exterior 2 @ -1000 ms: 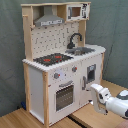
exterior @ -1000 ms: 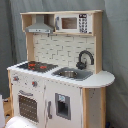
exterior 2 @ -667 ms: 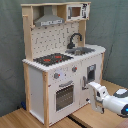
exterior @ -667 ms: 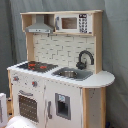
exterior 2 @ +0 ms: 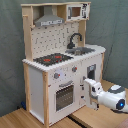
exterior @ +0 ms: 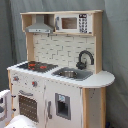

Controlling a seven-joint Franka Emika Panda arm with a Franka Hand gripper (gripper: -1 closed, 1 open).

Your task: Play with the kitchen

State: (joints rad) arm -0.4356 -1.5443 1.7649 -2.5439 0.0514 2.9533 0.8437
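The tall white and light-wood toy kitchen (exterior 2: 60, 65) stands upright on the wooden tabletop (exterior 2: 20, 120), while the white arm's gripper (exterior 2: 91, 90) reaches toward its lower front doors, probably to open one, though whether its fingers are open is unclear.

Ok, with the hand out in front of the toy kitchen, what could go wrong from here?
1. In the second exterior view the hand is still well short of the lower cabinet door of the toy kitchen; pushing on might bump the panel rather than catch the handle.
2. The toy kitchen is tall and apparently freestanding, so a hard push or pull could shift or tip it.
3. In the first exterior view the arm barely shows, so depth is hard to judge.
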